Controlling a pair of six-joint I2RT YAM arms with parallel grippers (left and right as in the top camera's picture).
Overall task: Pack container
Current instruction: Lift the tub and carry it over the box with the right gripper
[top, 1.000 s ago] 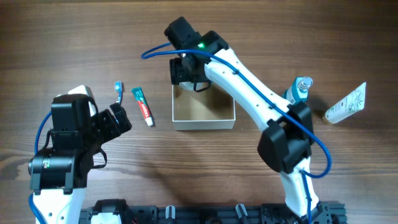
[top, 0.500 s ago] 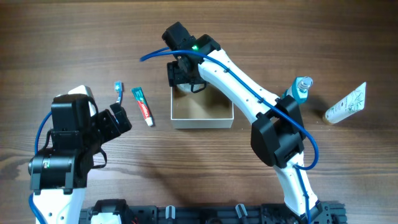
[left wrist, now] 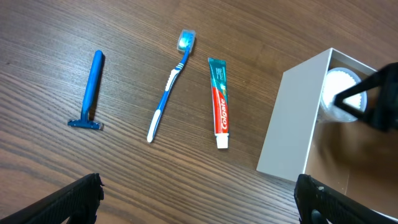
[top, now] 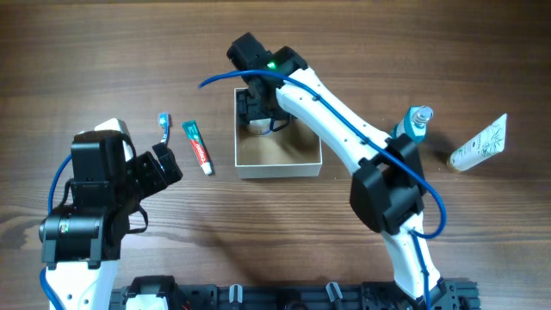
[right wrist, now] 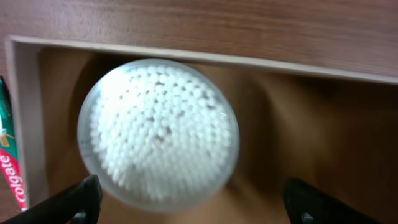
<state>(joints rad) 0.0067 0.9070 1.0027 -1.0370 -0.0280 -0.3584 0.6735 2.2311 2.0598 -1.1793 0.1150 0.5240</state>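
Since a second ago the container (top: 280, 170) has slid slightly left and the right gripper (top: 256, 114) has moved in over its far left corner. From overhead, toothpaste (top: 197, 143) and toothbrush (top: 163, 127) lie left of the container, a pump bottle (top: 417, 123) and a white tube (top: 479, 144) well to its right, labels unreadable. From the left wrist, the left gripper (left wrist: 198, 186) hangs wide open and empty; "Colgate" reads on the toothpaste, with a razor (left wrist: 90, 90) farthest from the container. From the right wrist, jaws stand spread wider than a round tub of cotton buds (right wrist: 158, 134) in the container's corner, clamping nothing. We judge the container light and thin-walled, apt to skid and flex; pinch a wall at the rim
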